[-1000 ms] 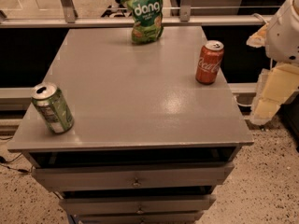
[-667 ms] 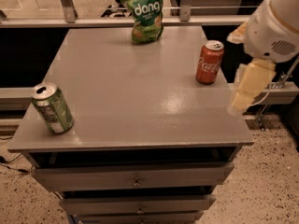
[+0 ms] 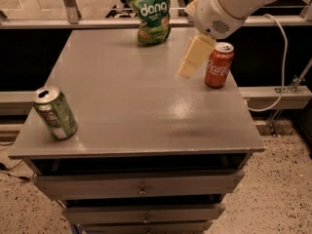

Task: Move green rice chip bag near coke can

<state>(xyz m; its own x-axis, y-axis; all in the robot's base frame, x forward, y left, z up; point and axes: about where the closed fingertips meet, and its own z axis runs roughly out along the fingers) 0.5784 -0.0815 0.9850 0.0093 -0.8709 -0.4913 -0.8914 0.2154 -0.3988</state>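
The green rice chip bag stands upright at the far edge of the grey table, near the middle, with white "dang" lettering facing me. The red coke can stands upright near the table's right edge. My gripper hangs over the table from the upper right on a white arm. It is just left of the coke can and to the right of and nearer than the bag, touching neither. It holds nothing that I can see.
A green-and-white soda can stands tilted near the table's front left corner. Drawers sit under the tabletop. A rail runs behind the table. A white cable hangs at the right.
My arm has swung from beside the table's right edge leftward and further in, so the gripper is now over the tabletop left of the coke can. The bag and cans have not moved.
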